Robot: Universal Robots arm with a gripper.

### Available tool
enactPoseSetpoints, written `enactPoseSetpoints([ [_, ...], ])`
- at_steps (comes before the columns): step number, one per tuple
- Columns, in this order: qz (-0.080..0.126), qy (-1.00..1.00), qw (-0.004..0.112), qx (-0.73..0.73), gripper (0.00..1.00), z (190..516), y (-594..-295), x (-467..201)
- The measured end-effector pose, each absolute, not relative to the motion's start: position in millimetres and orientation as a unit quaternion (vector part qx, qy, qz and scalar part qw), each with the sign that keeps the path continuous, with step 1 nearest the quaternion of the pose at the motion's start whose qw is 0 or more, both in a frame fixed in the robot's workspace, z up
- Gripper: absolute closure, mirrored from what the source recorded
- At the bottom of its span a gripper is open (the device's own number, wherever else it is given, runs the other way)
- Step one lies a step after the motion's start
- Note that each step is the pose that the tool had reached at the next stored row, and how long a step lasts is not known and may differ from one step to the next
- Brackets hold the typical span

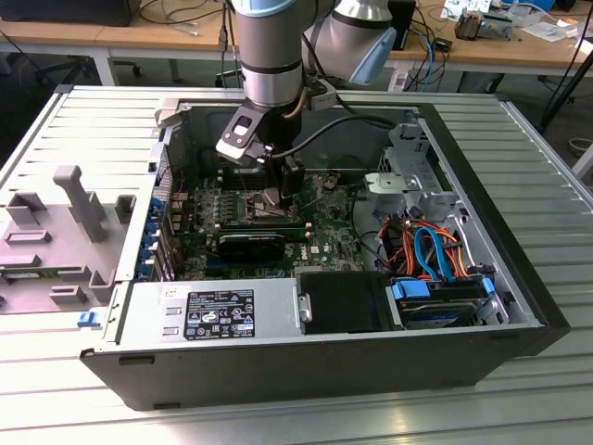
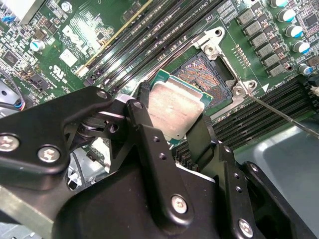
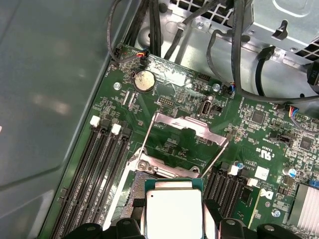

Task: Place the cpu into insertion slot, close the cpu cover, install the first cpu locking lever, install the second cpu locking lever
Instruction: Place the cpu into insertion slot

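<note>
Gripper (image 2: 171, 115) tight around the cpu (image 2: 175, 103), above the insertion slot (image 2: 207, 74), cpu cover (image 3: 182, 121) open, inside the computer case (image 1: 324, 371).

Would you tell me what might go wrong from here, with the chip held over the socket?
1. The black gripper holds the small silver-grey square cpu, which appears offset from the dark-centred, silver-rimmed insertion slot; lowered askew, it might damage the exposed contacts.
2. The thin silvery windowed cpu cover stands open by the slot, with a thin metal lever nearby; the gripper might snag either.
</note>
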State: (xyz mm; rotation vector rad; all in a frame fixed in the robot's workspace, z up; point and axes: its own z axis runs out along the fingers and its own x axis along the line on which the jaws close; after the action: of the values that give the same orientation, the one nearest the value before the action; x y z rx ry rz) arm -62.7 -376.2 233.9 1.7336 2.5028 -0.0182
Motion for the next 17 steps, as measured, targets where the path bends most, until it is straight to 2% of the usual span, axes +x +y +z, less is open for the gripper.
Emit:
enactPoseSetpoints([
  [17,-0.006,0.819,0.048,0.572,0.46,233.7,-376.2,-62.7],
])
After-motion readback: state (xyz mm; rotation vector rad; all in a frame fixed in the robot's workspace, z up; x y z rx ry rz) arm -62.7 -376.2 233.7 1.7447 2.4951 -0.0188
